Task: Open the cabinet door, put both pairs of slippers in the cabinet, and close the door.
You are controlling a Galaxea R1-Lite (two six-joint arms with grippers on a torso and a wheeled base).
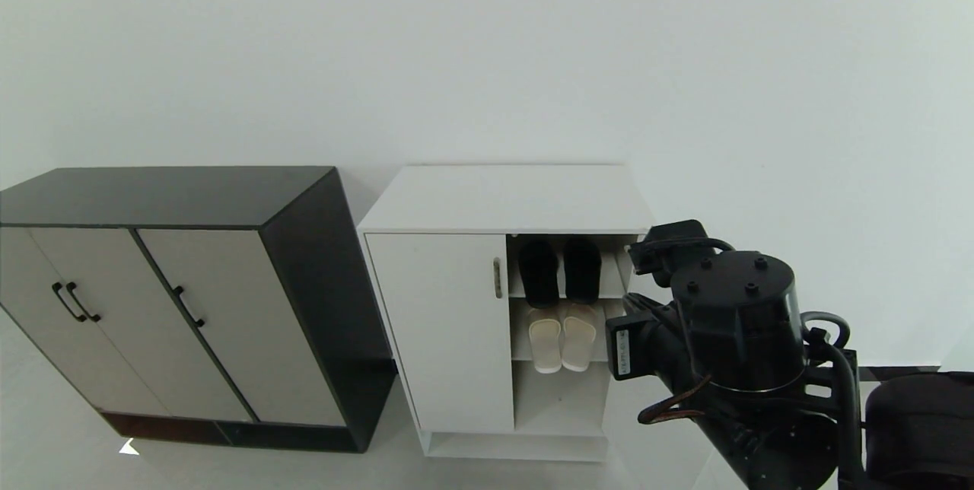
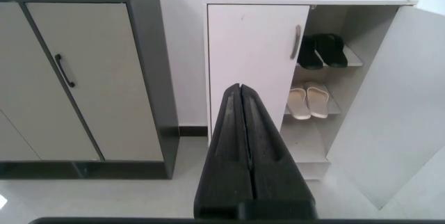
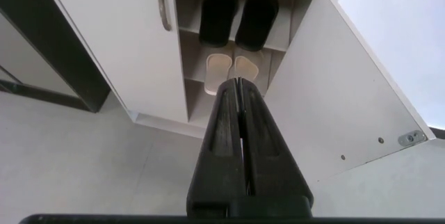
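Since both pairs are already shelved, I judge only the door remains.
White two-door cabinet [image 1: 502,197] has its right white panel door [image 3: 341,106] swung out toward me. Black slippers [image 1: 561,271] lie on the top shelf, cream slippers [image 1: 563,336] below. My right gripper [image 3: 238,83], pinched together and empty, is nearer that door than the left gripper [image 2: 240,88], likewise pinched.

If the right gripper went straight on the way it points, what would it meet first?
Most likely the white slippers: the right gripper, jaws shut, points at them with nothing between, though depth is hard to judge.
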